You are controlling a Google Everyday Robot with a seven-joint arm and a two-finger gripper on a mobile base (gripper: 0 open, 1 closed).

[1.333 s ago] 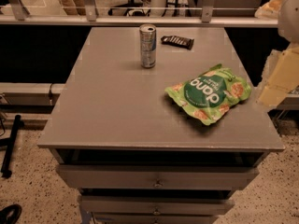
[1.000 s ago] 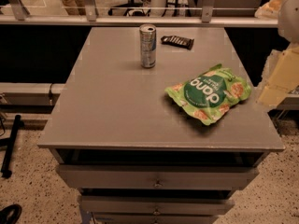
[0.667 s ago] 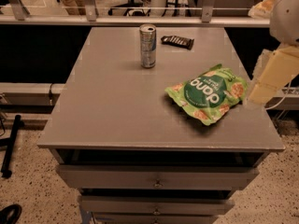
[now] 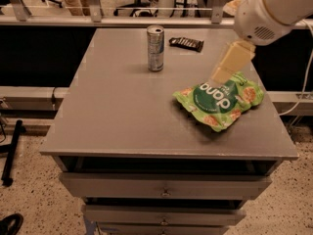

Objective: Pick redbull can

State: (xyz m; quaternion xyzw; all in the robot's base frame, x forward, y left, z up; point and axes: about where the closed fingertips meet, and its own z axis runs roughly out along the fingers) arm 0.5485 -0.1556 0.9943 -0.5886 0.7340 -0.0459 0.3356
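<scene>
The redbull can (image 4: 155, 48) is a slim silver-and-blue can with a silver rimmed top. It stands upright at the back middle of the grey table (image 4: 122, 111). My gripper (image 4: 222, 73) is a cream-coloured piece below the white arm (image 4: 274, 9). It hangs at the right, just above the upper edge of the green snack bag (image 4: 218, 100). The gripper is well to the right of the can and a little nearer the front. It holds nothing that I can see.
A small dark snack bar wrapper (image 4: 186, 43) lies behind and to the right of the can. The table has drawers (image 4: 164, 186) below its front edge. A railing (image 4: 117, 19) runs behind the table. A cable (image 4: 304, 89) hangs at the right.
The arm has swung in from the right edge to the left and over the table. The gripper now hangs above the green bag. The can, bag and wrapper have not moved.
</scene>
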